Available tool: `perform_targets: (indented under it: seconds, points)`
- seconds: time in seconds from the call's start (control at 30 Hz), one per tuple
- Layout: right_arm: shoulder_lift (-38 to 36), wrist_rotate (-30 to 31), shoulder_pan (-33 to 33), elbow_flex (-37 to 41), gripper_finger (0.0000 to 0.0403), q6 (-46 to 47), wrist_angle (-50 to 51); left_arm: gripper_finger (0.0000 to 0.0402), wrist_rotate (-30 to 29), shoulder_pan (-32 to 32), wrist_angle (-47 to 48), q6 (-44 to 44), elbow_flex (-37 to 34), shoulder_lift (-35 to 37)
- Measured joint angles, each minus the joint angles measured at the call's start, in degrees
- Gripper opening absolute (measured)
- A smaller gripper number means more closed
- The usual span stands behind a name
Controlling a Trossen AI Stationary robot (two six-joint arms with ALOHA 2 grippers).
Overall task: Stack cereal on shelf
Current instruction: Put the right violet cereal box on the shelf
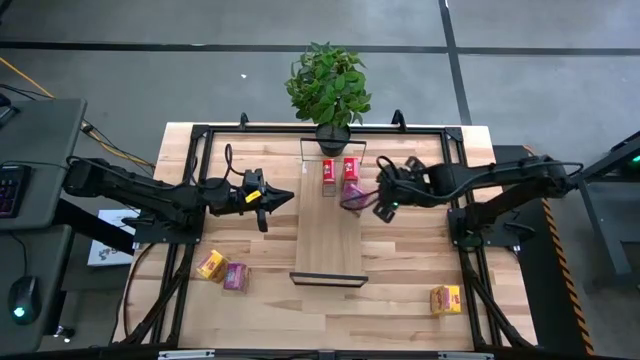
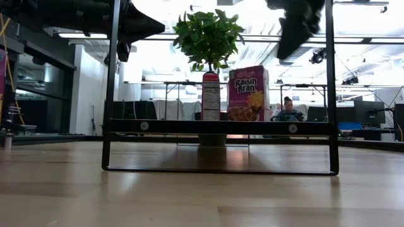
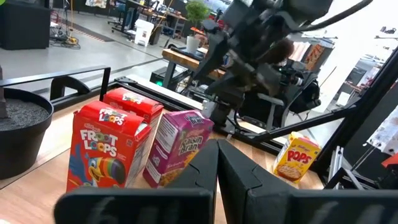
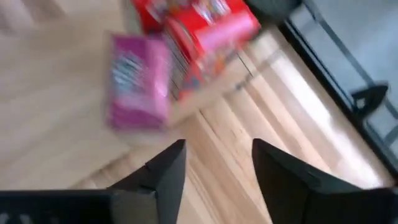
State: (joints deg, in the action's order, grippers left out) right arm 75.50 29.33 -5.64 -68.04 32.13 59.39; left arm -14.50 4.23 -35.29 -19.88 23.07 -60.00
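Observation:
Two red cereal boxes (image 1: 340, 168) stand on the far end of the light-wood shelf (image 1: 328, 245). A pink box (image 1: 352, 193) stands upright just nearer, at the shelf's right edge; in the low view it shows as pink box (image 2: 247, 93) beside a red one (image 2: 211, 94). My right gripper (image 4: 214, 146) is open and empty, hovering just right of and above the pink box (image 4: 138, 81). My left gripper (image 3: 217, 149) is shut and empty, in the air left of the shelf, pointing toward the boxes (image 3: 109, 146).
A yellow box (image 1: 211, 264) and a pink box (image 1: 236, 276) lie on the tabletop at near left. Another yellow box (image 1: 446, 299) lies at near right. A potted plant (image 1: 330, 95) stands at the shelf's far end. A black frame (image 1: 200, 180) runs around the work area.

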Motion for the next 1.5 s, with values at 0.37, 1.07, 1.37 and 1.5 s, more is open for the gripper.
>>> perform_targets:
  seconds: [0.37, 1.07, 1.37, 1.5]
  points:
    - [-15.21, -2.55, 1.14, 34.09, 0.0013, 4.95, -40.58, 0.0000, -0.02, 0.00, -0.59, 0.07, 0.00, -0.01]
    - [-2.36, -6.12, 5.26, 44.53, 0.0000, 4.01, -73.08, 0.0000, -0.04, -0.02, -0.58, 1.03, 0.01, -0.01]
    - [-1.59, -11.80, 5.21, 44.53, 0.0000, 6.99, -74.59, 0.0000, -0.04, -0.02, -0.57, 1.05, 0.02, -0.01]
    - [-1.59, -12.23, 4.32, 44.53, 0.0000, 7.96, -74.59, 0.0000, -0.04, -0.02, -0.57, 1.05, 0.02, -0.01]
